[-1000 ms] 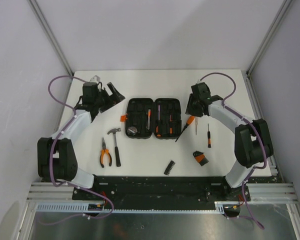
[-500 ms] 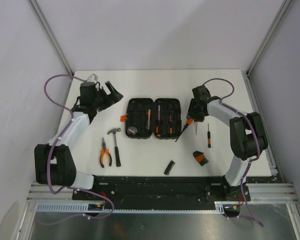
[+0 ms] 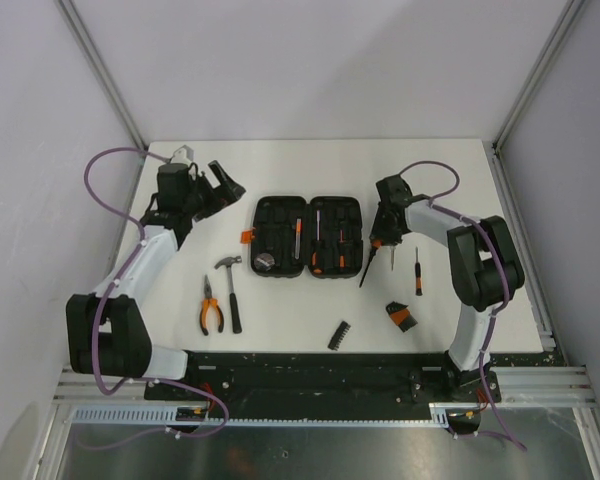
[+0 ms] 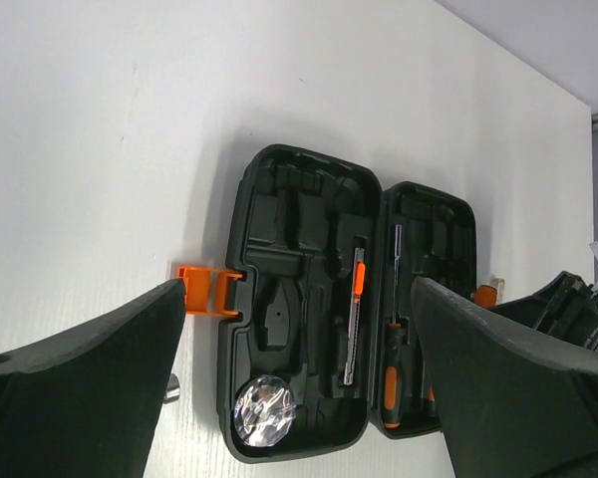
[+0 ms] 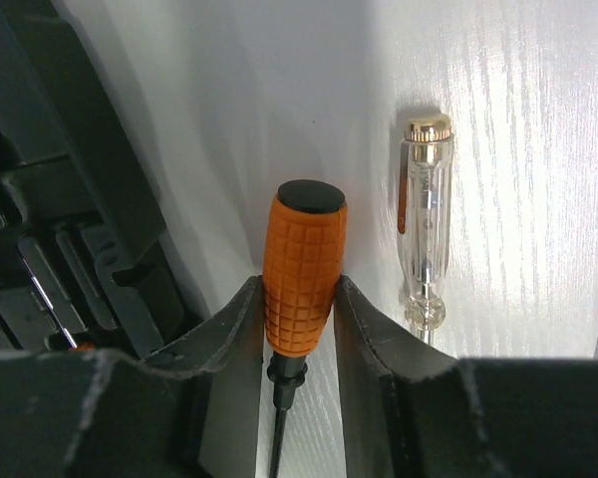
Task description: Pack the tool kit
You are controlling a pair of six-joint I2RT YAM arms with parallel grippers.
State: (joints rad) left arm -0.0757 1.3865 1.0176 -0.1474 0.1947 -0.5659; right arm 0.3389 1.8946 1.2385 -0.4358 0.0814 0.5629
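The tool kit case (image 3: 308,236) lies open mid-table, with a knife (image 4: 356,319), screwdrivers and a shiny round tape measure (image 4: 264,413) in its slots. Just right of the case, my right gripper (image 3: 383,240) is shut on an orange-handled screwdriver (image 5: 299,269). Both fingers press its handle, and its shaft (image 3: 370,268) points towards the near edge. My left gripper (image 3: 225,187) hangs open to the left of the case with nothing between its fingers; in the left wrist view it (image 4: 297,329) frames the case (image 4: 309,299) and its orange latch (image 4: 207,291).
A hammer (image 3: 230,290) and orange pliers (image 3: 211,305) lie left of the case's near side. A clear tester screwdriver (image 5: 424,219) lies beside the held handle. A bit strip (image 3: 339,335) and a small black-orange part (image 3: 400,316) sit nearer the front.
My right gripper has moved in and closed on the orange handle, and the screwdriver's shaft has swung slightly towards upright in the view. The left arm has shifted only a little.
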